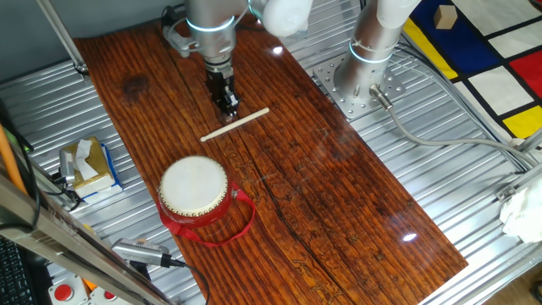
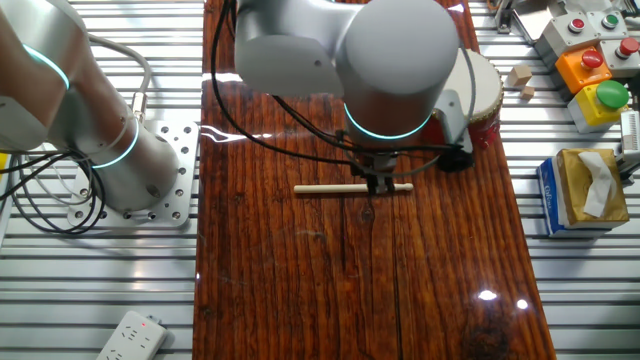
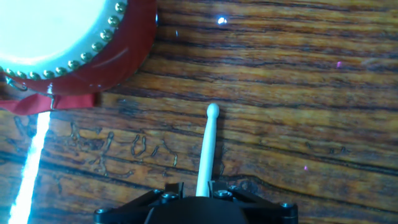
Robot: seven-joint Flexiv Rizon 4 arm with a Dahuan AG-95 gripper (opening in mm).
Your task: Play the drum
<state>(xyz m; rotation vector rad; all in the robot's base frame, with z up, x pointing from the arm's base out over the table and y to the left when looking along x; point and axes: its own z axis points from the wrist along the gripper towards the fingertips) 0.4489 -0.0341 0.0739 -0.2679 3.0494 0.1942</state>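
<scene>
A small round drum (image 1: 194, 188) sits on the brown wooden table (image 1: 339, 195), near one long edge. Its top skin is creamy white and its side is red. A ring of little gold dots (image 3: 93, 55) runs around the rim, and a red strap (image 1: 240, 222) makes a loop on the wood beside it. A thin, pale wooden stick (image 1: 235, 124) lies flat on the table, well apart from the drum. The robot's gripper (image 1: 228, 105) is a little way above the stick, close to the middle of it. In the hand view the stick (image 3: 206, 151) runs straight up between the two black fingers (image 3: 169, 193), and its little round tip points toward the drum (image 3: 78, 43) without touching it. The fingers are above the stick, and they are not squeezing it. In the other fixed view the big grey arm (image 2: 385, 60) hides most of the drum (image 2: 487, 85), and the stick (image 2: 352, 188) pokes out on both sides of the gripper (image 2: 383, 185). Off the wood, on the metal top, there is a tissue box (image 2: 585, 190), some big coloured buttons (image 2: 592, 65) and a white power strip (image 2: 130, 338).
</scene>
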